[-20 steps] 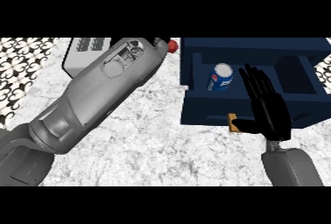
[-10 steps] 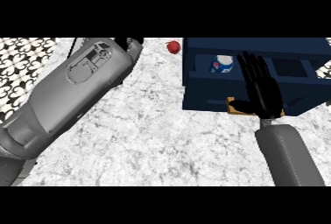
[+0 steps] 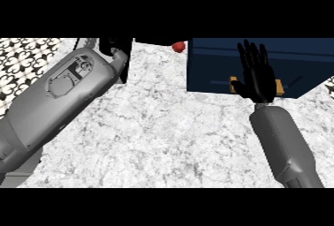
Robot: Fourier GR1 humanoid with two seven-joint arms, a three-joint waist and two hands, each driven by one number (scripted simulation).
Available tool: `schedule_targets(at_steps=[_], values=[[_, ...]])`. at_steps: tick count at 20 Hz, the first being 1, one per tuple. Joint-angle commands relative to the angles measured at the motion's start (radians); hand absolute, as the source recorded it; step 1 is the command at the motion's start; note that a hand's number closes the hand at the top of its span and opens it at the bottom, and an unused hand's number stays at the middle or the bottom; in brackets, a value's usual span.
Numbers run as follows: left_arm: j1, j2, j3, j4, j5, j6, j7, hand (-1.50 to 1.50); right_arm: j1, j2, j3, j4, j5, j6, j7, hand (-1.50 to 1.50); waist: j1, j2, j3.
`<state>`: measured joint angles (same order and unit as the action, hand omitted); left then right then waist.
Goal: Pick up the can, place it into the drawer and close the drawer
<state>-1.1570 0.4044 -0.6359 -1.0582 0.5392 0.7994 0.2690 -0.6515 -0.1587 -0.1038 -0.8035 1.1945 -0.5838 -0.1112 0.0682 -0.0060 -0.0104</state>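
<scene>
— Across the table (image 3: 163, 132), speckled white and grey stone, filling the view from the lower edge to the top. Off at the far left, past the table's edge, a black-and-white patterned surface (image 3: 23, 57).

— And up at the top right?

— Navy drawer (image 3: 212, 66), dark front, with a tan handle (image 3: 280, 87) peeking out on either side of the wrist. Right robot hand (image 3: 256, 77) laid flat over that front, fingers straight and together, pointing away, gripping nothing. Grey right forearm (image 3: 284, 141) running down to the lower edge.

— Any sight of the can?

— None from this angle; hidden or out of view, cannot tell which. Cannot tell either whether fully shut, that drawer.

— Left side?

— Big grey left forearm (image 3: 65, 92) slanting up from the lower left corner, covering a good slice of stone. Left robot hand (image 3: 120, 46) just a dark shape at the top edge; open or closed, cannot tell.

— Anything else up there?

— Small red thing (image 3: 178, 46) on the stone, just beside the drawer's upper left corner, between the two hands. Too small to name.
</scene>
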Motion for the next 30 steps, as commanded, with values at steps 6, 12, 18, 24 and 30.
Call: schedule_targets(at_steps=[6,12,18,24,30], values=[[0.139,0.074,0.000,-0.167,-0.030,0.006,0.034,-1.50,-0.205,0.013,-0.066,0.319,0.027,-0.154,0.014,-1.50,0.019,0.021,0.013],[0.244,0.148,0.028,-0.235,-0.028,-0.052,0.003,-1.50,-0.354,-0.026,-0.107,0.424,0.018,-0.155,0.019,-1.50,0.031,0.028,0.012],[0.308,0.144,0.028,-0.318,-0.043,-0.033,0.001,-1.50,-0.459,-0.051,-0.126,0.515,0.030,-0.132,0.047,-1.50,0.037,0.032,0.012],[0.327,0.139,0.040,-0.320,-0.067,-0.039,-0.024,-1.50,-0.488,-0.070,-0.162,0.561,-0.001,-0.135,-0.014,-1.50,0.035,0.042,0.013],[0.344,0.135,0.034,-0.338,-0.087,-0.021,-0.014,-1.50,-0.511,-0.020,-0.262,0.529,-0.131,-0.108,-0.153,-1.50,0.030,0.035,0.016]])
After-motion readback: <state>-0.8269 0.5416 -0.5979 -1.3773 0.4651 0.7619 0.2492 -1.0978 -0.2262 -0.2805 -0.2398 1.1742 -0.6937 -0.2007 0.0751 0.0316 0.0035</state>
